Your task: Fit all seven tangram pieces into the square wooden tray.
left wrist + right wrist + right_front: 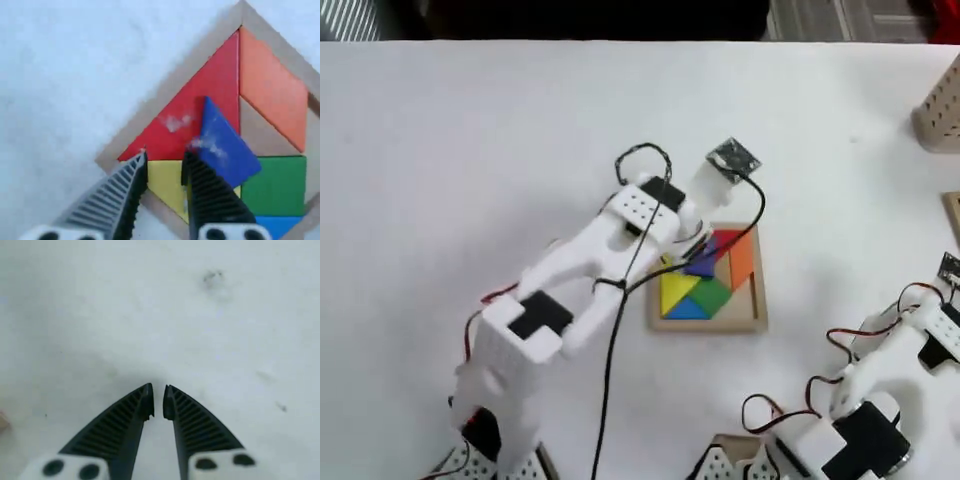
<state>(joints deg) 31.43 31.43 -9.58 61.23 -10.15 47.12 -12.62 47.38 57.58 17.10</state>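
Observation:
The square wooden tray [757, 322] lies at the table's centre right with coloured pieces in it. In the left wrist view its rim [165, 95] frames a red triangle [200, 105], an orange parallelogram [272, 90], a green piece [272, 185], a yellow piece [165, 182] and a light blue piece [272, 225]. A dark blue triangle [227, 145] lies askew on top of the red and yellow pieces, beside a bare triangular slot [262, 132]. My left gripper [164, 162] hovers narrowly open over the yellow piece, one finger next to the dark blue triangle. My right gripper [158, 395] is shut over bare table.
The left arm [610, 250] reaches across the tray's far-left corner, trailing a black cable [620, 330]. The right arm [890, 390] rests at the front right. A perforated wooden block [940, 110] stands at the right edge, and small stands [730, 462] sit along the front edge.

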